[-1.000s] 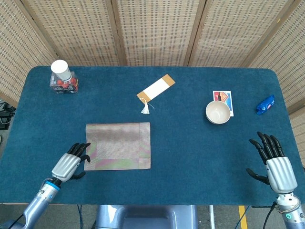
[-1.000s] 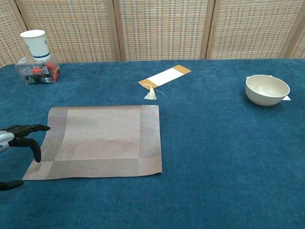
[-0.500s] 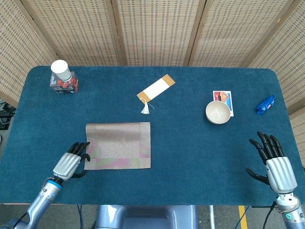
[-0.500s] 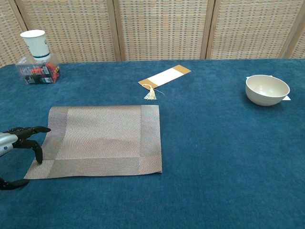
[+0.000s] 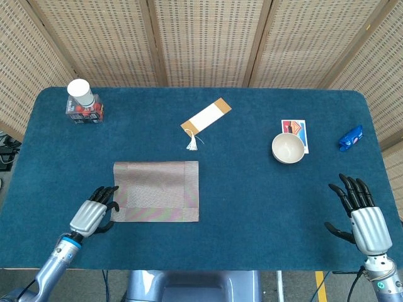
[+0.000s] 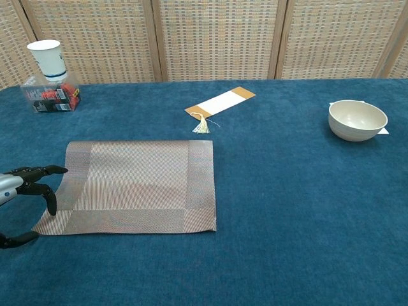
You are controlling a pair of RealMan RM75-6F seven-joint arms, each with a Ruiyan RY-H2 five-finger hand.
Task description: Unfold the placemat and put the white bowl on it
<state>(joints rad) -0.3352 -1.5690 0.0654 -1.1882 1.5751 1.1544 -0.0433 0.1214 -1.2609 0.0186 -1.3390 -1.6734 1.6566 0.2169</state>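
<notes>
Two robot hands at the near edge of the blue bench (image 5: 252, 189), one at each end. Left robot hand (image 5: 90, 216), at the far left, fingers apart and curled slightly, nothing gripped; dark fingertips (image 6: 52, 170) at the left border of the placemat (image 5: 157, 191), whether touching or just clear hard to tell. Behind it, near the back-left corner, a white paper cup (image 5: 80, 92) standing on a small clear box (image 5: 84, 111) with red contents. Placemat flat on the bench, left of centre, woven and greyish-pink, with a banded border on its left, right and near sides. Further back, near the middle, a white bookmark (image 5: 206, 117) with brown ends and a pale tassel (image 5: 192, 143), lying at a slant. To the right, white bowl (image 5: 288, 148), upright, well apart from the placemat, resting partly over a small printed card (image 5: 298, 130). Beyond it, close to the right edge, a small blue wrapped item (image 5: 351, 138). Right robot hand (image 5: 362, 217) at the near-right corner, fingers spread, palm down, holding nothing, well apart from the bowl.
</notes>
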